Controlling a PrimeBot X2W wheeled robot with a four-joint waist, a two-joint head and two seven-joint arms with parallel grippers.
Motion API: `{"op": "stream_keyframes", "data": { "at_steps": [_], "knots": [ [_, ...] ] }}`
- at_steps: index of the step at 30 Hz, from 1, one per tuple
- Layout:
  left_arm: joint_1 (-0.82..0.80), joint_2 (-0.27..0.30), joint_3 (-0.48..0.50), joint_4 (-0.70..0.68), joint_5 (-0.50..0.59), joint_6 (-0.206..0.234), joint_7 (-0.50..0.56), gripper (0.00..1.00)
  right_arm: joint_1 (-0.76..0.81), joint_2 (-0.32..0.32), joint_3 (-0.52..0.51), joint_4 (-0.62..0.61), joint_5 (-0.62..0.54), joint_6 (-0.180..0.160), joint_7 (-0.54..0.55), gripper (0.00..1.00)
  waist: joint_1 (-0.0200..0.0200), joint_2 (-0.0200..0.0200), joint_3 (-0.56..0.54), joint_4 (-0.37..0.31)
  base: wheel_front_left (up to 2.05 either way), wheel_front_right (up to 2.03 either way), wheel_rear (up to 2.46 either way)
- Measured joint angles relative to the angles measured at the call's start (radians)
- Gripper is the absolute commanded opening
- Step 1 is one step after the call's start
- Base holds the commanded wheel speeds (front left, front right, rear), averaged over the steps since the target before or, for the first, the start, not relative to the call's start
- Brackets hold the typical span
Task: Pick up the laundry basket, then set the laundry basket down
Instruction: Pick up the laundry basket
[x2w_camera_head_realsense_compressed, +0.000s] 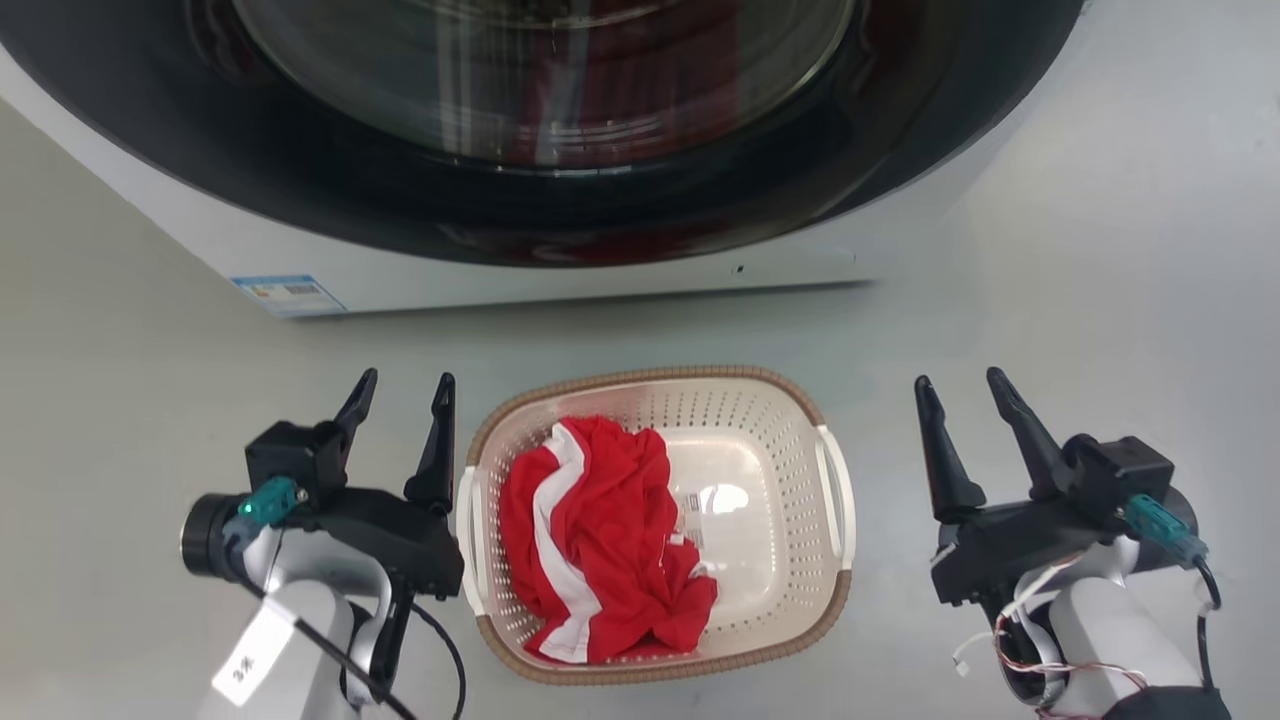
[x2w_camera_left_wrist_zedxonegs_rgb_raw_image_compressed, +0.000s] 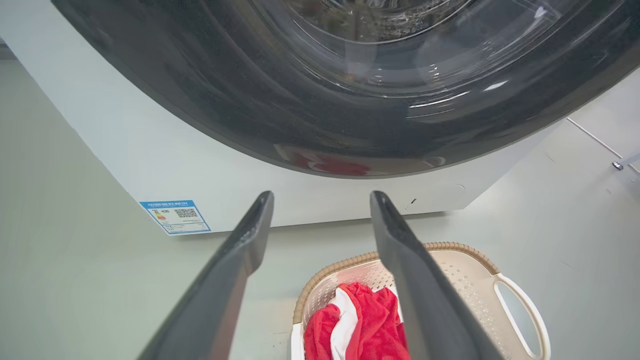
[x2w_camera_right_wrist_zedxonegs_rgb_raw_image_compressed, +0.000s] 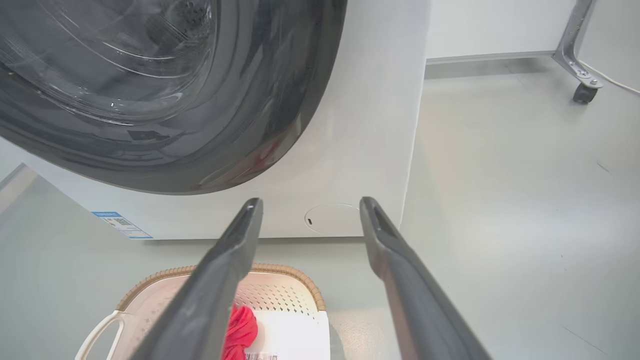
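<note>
Pale grey floor (x2w_camera_head_realsense_compressed: 120, 330) runs under everything. Beyond the laundry basket (x2w_camera_head_realsense_compressed: 770, 440) stands a white washing machine (x2w_camera_head_realsense_compressed: 600, 285), its wide dark round door (x2w_camera_head_realsense_compressed: 300, 170) facing the basket. A blue sticker (x2w_camera_head_realsense_compressed: 288, 293) sits low on the machine's front, beyond the basket and off to its left.

The left gripper (x2w_camera_head_realsense_compressed: 407, 385) is just beside the basket's left side, with its two dark fingers spread apart and nothing between them. The inner finger runs alongside the basket's left loop handle (x2w_camera_head_realsense_compressed: 466, 540); whether it touches cannot be told. From the left wrist camera the fingers point at the machine's base, and the basket lies below and to the right of them.

The basket stands upright on the floor, between the two grippers and close in front of the machine. Its brown woven-look rim rings cream perforated walls. A crumpled red garment (x2w_camera_head_realsense_compressed: 610, 520) with white stripes fills the basket's left half and reaches toward its near edge. The right half of the bottom is bare apart from a small label (x2w_camera_head_realsense_compressed: 690, 512). The right loop handle (x2w_camera_head_realsense_compressed: 836, 480) is free.

The right gripper (x2w_camera_head_realsense_compressed: 958, 380) is to the right of the basket, clearly apart from it, with its fingers likewise spread and empty. Far out to the basket's right, the right wrist camera catches a small caster wheel (x2w_camera_right_wrist_zedxonegs_rgb_raw_image_compressed: 580, 92) on a metal leg.
</note>
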Motion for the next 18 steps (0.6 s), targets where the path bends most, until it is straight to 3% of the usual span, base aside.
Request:
{"op": "stream_keyframes", "data": {
  "at_steps": [18],
  "knots": [
    [-0.164,-0.016,-0.002,0.228,-0.017,-0.044,0.088,1.00,-0.180,0.031,0.053,0.168,-0.010,0.023,0.053,1.00,0.0000,0.0001,0.210,-0.006,0.00,0.00,0.00]
  ]
}}
